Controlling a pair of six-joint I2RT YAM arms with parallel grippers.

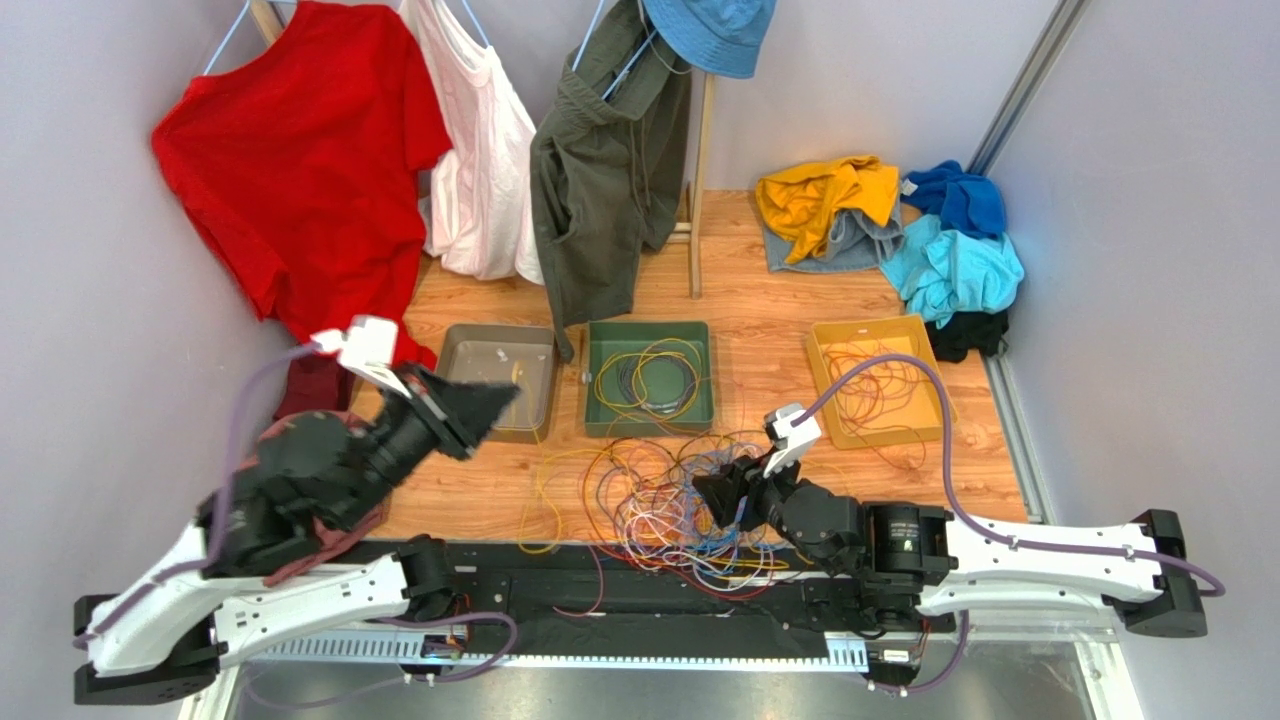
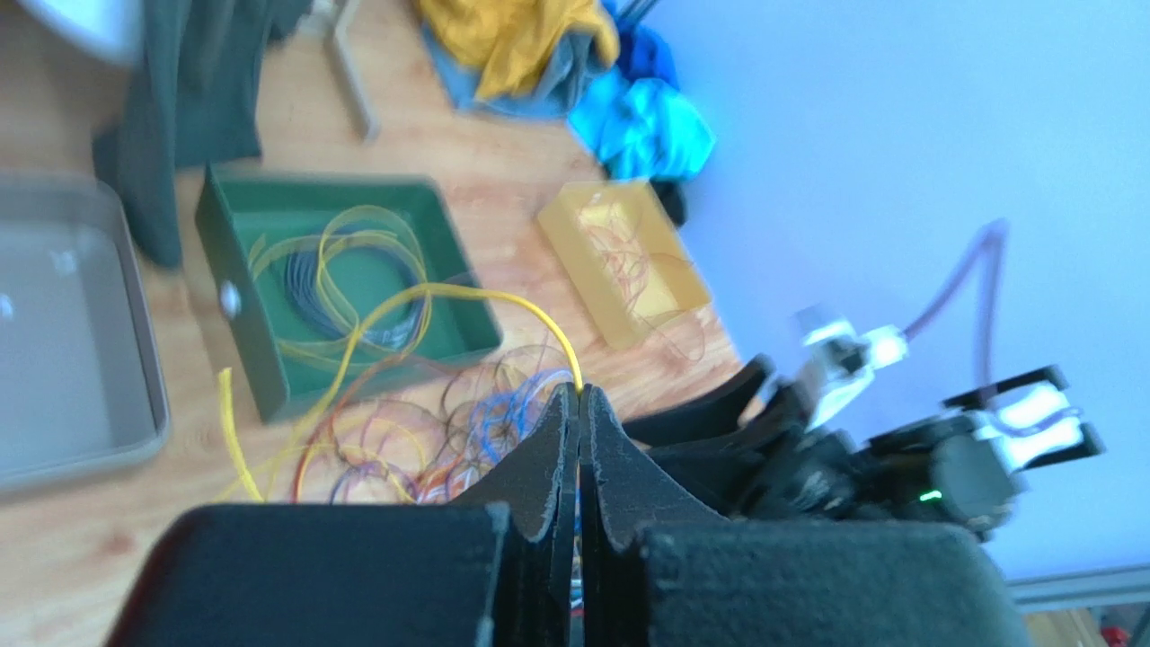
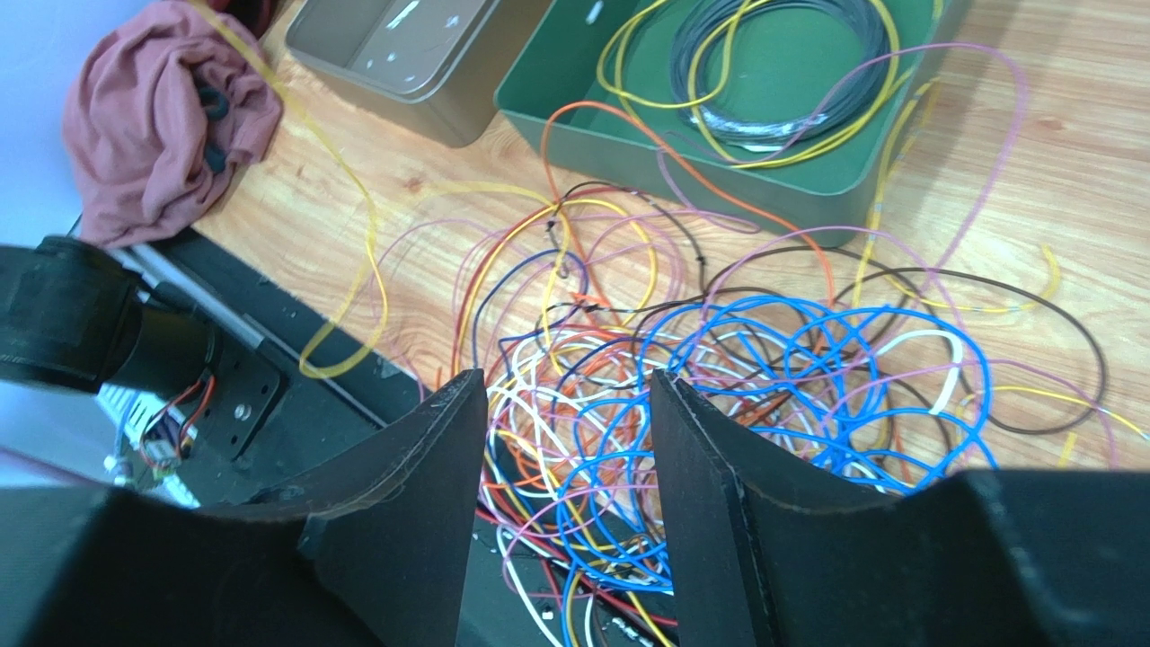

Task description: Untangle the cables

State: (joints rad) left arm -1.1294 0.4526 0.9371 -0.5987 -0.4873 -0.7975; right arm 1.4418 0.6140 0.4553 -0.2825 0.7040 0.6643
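The cables [image 1: 669,503] lie as a tangle of blue, orange, purple, white, red and yellow wires on the wooden table in front of the arms. My left gripper [image 1: 496,402] is raised over the table's left side. In the left wrist view it [image 2: 581,395] is shut on a yellow cable [image 2: 473,290] that arcs down toward the tangle [image 2: 446,425]. My right gripper [image 1: 718,492] hovers at the tangle's right side. Its jaws [image 3: 567,384] stand open just above the blue and white loops [image 3: 756,378], holding nothing.
Three trays stand behind the tangle: a grey one [image 1: 451,360], a green one [image 1: 648,429] with coiled yellow and dark wires, and a yellow one [image 1: 872,326] with thin orange wires. Clothes hang at the back, a clothes pile [image 1: 902,218] lies back right, and a pink cloth [image 3: 162,108] lies left.
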